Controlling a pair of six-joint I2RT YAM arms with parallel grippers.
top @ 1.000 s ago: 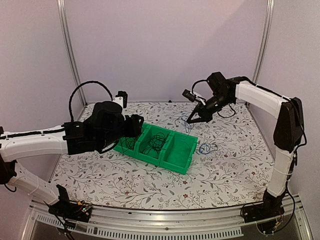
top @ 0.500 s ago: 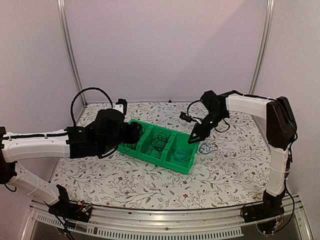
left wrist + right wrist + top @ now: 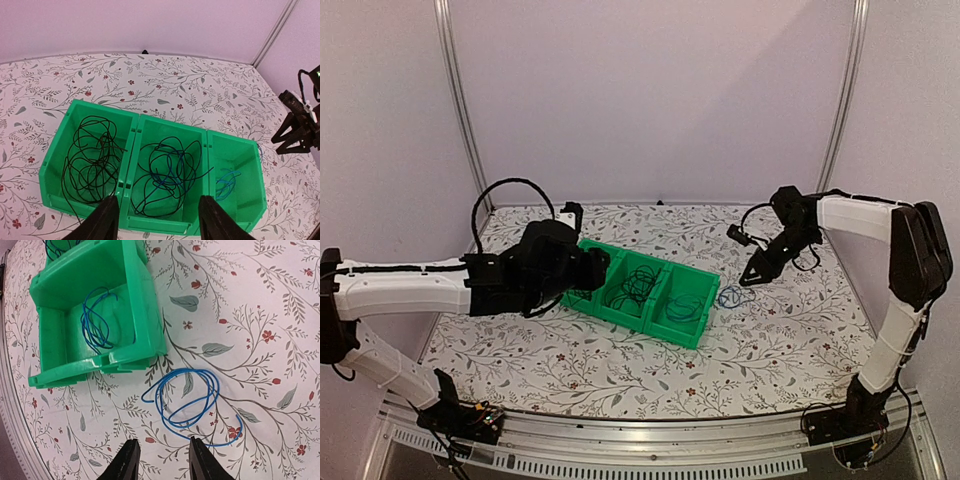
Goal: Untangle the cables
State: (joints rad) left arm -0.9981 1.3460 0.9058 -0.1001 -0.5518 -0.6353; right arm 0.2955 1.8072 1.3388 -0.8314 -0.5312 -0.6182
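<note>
Green three-compartment bin holds tangled cables; one blue cable lies beside it; left fingers wide, right fingers parted, empty.

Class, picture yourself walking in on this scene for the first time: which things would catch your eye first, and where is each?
The bright green plastic bin with three compartments stands out at the middle of the flowered tablecloth. Tangles of thin black wires lie in its left and middle compartments, the middle one mixed with blue. A loose coil of thin blue wire lies on the cloth just beside the bin's right end.
</note>
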